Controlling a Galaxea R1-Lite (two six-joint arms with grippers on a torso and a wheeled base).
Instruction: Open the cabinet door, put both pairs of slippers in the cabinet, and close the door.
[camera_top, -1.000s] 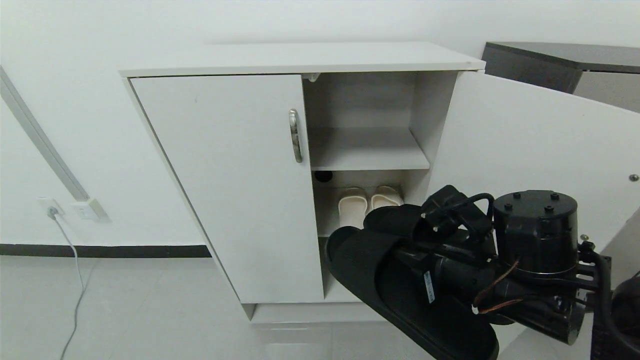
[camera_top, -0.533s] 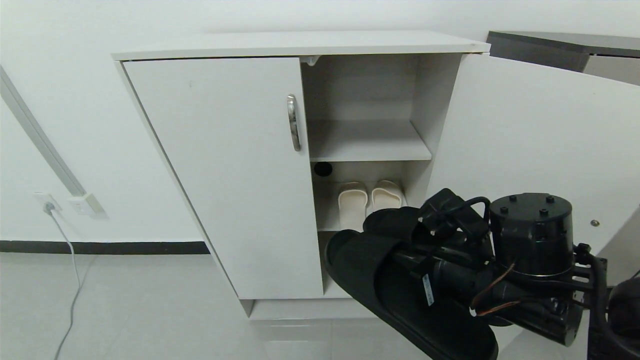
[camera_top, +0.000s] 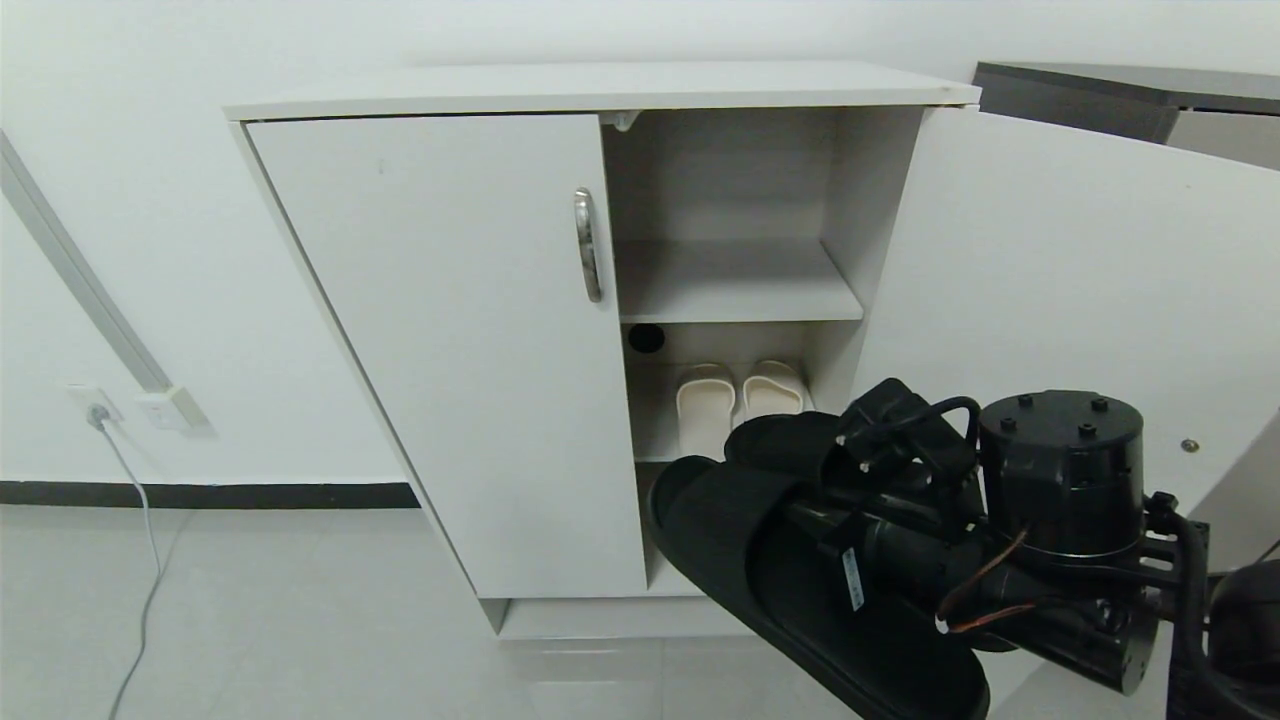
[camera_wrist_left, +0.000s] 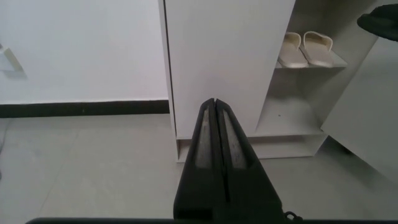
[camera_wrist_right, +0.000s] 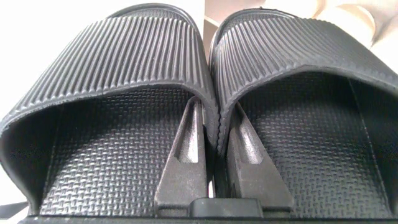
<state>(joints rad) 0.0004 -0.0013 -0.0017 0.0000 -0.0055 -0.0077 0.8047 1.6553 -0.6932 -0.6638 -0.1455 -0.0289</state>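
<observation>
Black slippers (camera_top: 760, 540) unmoved | right tool (camera_wrist_right: 213, 118) clamped on their adjoining sides | left tool (camera_wrist_left: 214, 106) together

I read this as a home-style entryway: a white laminate 2-door shoe cabinet (camera_top: 430, 350), pale tiled floor (camera_top: 250, 620), white wall socket (camera_top: 95, 412).

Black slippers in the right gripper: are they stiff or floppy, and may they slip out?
The black slippers jut from the right gripper without sagging, so probably fairly stiff. The fingers pinch only their inner walls; the ribbed, textured surface likely resists slipping.
</observation>
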